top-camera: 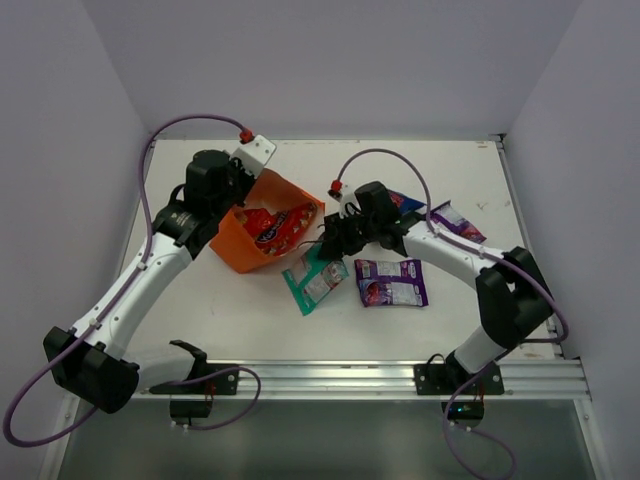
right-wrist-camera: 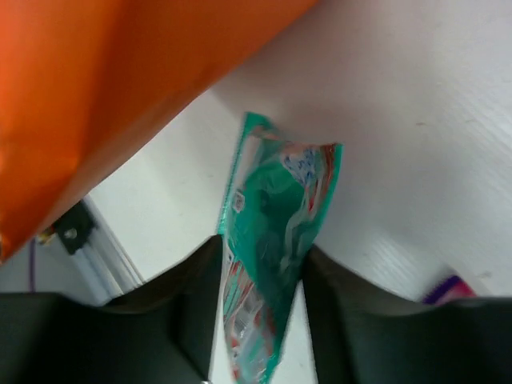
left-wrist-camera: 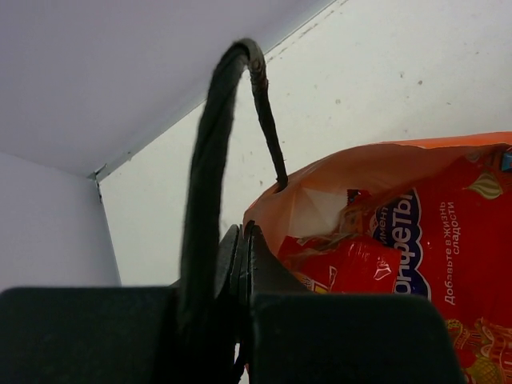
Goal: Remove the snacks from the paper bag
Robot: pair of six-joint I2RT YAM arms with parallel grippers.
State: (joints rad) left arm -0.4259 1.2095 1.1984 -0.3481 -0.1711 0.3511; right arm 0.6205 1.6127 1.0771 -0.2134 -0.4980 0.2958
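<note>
Beside the paper bag (top-camera: 240, 245), the right gripper (right-wrist-camera: 260, 276) is laying down the teal packet (right-wrist-camera: 280, 200), jaws seemingly slack; the left gripper (left-wrist-camera: 242, 240) is pinching its handle (left-wrist-camera: 228, 88). Next needs reaching inside for red packets (left-wrist-camera: 456, 232).

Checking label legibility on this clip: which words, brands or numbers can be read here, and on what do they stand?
"Добавьте в жизнь сладости": on the larger red packet inside the paper bag.
"…еты": big white word on the same packet, its start hidden.
The teal packet: print blurred, unreadable.
The near purple packet and the far purple packet: print too small to read.
</note>
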